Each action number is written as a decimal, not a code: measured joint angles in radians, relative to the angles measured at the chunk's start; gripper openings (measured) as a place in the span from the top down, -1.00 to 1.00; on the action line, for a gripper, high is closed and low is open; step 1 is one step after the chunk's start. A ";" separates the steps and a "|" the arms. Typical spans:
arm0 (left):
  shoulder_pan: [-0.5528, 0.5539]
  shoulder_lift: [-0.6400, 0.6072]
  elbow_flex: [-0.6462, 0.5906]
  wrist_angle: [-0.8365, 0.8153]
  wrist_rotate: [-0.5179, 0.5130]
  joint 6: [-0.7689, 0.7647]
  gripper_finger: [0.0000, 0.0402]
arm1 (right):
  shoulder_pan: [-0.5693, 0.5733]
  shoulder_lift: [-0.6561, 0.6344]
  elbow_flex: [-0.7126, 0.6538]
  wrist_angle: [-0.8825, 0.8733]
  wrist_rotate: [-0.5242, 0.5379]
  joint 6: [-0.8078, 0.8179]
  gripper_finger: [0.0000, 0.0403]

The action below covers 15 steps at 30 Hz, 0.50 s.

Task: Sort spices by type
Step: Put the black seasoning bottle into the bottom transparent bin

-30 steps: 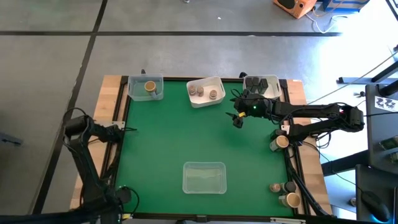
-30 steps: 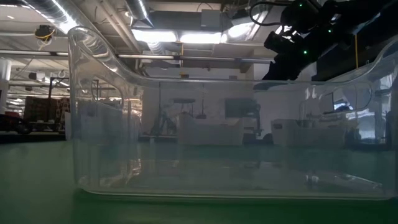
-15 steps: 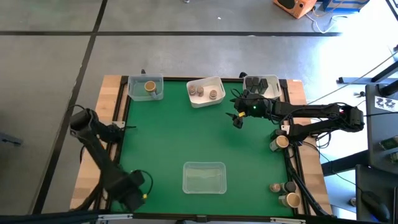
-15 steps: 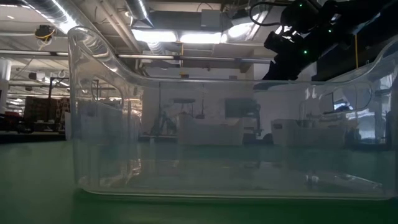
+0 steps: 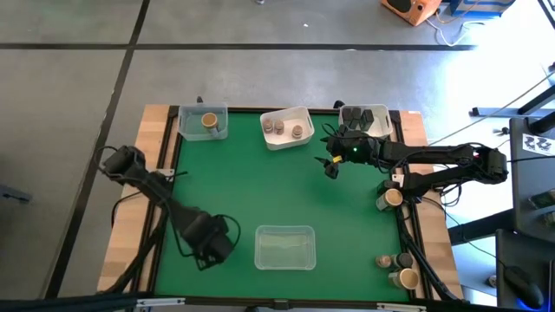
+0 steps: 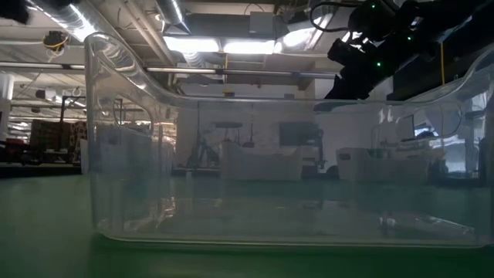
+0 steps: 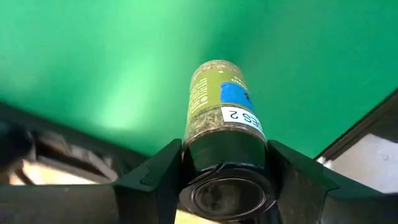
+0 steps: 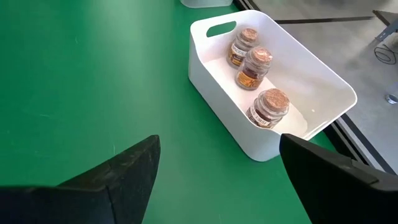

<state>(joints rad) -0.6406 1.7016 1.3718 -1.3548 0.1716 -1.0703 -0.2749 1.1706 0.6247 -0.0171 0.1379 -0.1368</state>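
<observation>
In the left wrist view my left gripper is shut on a spice jar with green herbs, a blue label and a black cap. In the high view that gripper hovers just left of the clear tray near the table's front. My right gripper stands open and holds nothing, right of the white tray. Its wrist view shows that tray with three cork-topped jars standing upright on the tray's floor. My left gripper pinches the jar by its black cap end, one finger on each side of the cap. The glass body sticks out forward past the fingers, along them. The jar is lifted clear above the green table.
A clear tray at the far left holds a tan-topped jar. A white tray of dark blocks sits at the far right. Several loose jars stand along the right edge. The near clear tray fills the low view.
My left arm has swung from the table's near left corner toward the right and the far edge, up to the near clear tray, carrying the jar. My right arm has kept still.
</observation>
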 joint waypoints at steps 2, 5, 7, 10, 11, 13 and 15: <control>0.032 0.000 0.039 -0.006 -0.042 0.046 0.07 | 0.000 0.000 0.000 0.000 0.000 0.000 -0.64; 0.083 0.000 0.118 -0.026 -0.112 0.114 0.07 | 0.000 0.000 0.000 0.000 0.000 0.000 -0.64; 0.114 0.000 0.174 -0.030 -0.162 0.158 0.07 | 0.000 0.000 0.000 0.000 0.000 -0.002 -0.64; 0.158 0.000 0.260 -0.011 -0.218 0.222 0.07 | 0.000 0.000 0.000 -0.001 0.000 -0.003 -0.64; 0.172 0.000 0.283 -0.006 -0.232 0.245 0.07 | 0.000 0.000 0.000 -0.001 0.000 -0.003 -0.64; 0.195 0.000 0.323 0.003 -0.257 0.283 0.07 | 0.000 0.000 0.000 -0.002 0.000 -0.003 -0.64; 0.215 0.000 0.351 0.020 -0.271 0.322 0.07 | 0.000 0.000 0.000 -0.003 0.000 -0.003 -0.64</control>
<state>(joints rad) -0.4252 1.7016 1.7232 -1.3352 -0.0998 -0.7485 -0.2749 1.1706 0.6247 -0.0205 0.1377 -0.1398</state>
